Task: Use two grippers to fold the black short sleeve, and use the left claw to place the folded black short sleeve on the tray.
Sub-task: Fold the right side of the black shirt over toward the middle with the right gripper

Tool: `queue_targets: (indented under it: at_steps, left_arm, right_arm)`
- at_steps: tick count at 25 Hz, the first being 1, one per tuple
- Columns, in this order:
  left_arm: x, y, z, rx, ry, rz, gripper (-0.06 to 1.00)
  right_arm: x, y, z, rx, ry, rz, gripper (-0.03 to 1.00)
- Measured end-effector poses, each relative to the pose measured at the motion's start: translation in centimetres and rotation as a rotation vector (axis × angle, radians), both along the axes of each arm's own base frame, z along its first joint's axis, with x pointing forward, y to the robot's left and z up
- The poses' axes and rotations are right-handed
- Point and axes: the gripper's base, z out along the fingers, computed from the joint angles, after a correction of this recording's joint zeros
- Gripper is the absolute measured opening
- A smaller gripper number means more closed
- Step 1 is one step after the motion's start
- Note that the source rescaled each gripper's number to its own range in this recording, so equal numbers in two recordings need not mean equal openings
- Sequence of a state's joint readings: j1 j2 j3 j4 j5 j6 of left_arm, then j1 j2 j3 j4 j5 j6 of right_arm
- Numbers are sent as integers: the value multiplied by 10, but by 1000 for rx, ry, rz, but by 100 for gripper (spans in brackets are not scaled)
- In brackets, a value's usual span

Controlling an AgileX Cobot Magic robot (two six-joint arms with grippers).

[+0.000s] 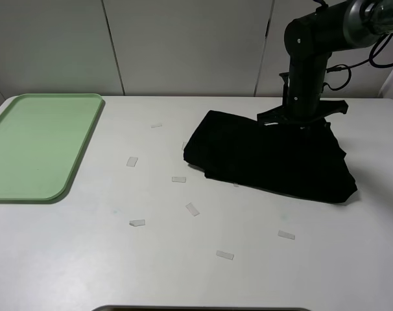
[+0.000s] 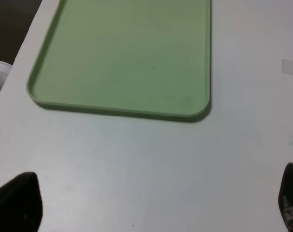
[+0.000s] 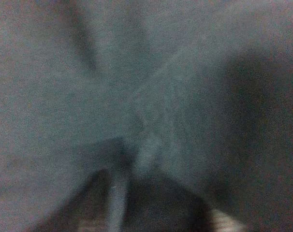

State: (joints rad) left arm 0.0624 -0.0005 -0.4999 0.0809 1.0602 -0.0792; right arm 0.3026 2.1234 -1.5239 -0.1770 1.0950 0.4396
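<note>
Black shirt (image 1: 274,159) is lying folded right of centre, long axis running left-right, well apart from the far-left tray (image 1: 34,146); right gripper (image 1: 301,120) is touching its far edge, jaws unreadable, while left gripper (image 2: 153,200) is hovering spread and empty beside the tray.

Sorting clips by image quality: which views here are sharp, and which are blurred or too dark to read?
Exterior high: evenly lit and sharp, though the black shirt reads as one dark mass. Left wrist: clear, the green tray in focus. Right wrist: badly blurred, the shirt filling the frame as a grey smear.
</note>
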Motion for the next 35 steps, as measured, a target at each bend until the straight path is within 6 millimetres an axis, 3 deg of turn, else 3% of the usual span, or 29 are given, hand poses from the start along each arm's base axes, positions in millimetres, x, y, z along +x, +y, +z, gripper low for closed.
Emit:
queue_targets:
  at_steps: [2,4,12,16,23,28,31,35]
  left_arm:
    - [0,0,0,0,0,0,98]
    - [0,0,0,0,0,0,98]
    - [0,0,0,0,0,0,98]
    - [0,0,0,0,-1,0,98]
    - [0,0,0,0,-1,0,98]
    - [0,0,0,0,-1,0,98]
    - [0,0,0,0,-1,0,98]
    - [0,0,0,0,-1,0,98]
  right_arm:
    - [-2,7,1,34,0,-14,88]
    - [-3,10,6,56,-10,-19,96]
    - [-10,6,70,78,-184,18,100]
    - [-13,-7,90,-6,-237,50,100]
    - [-2,-61,89,-127,-226,-11,100]
    - [5,-97,75,-168,-179,-54,100]
    - [9,-108,60,-176,-134,-49,100]
    - [11,-105,42,-150,-82,-35,100]
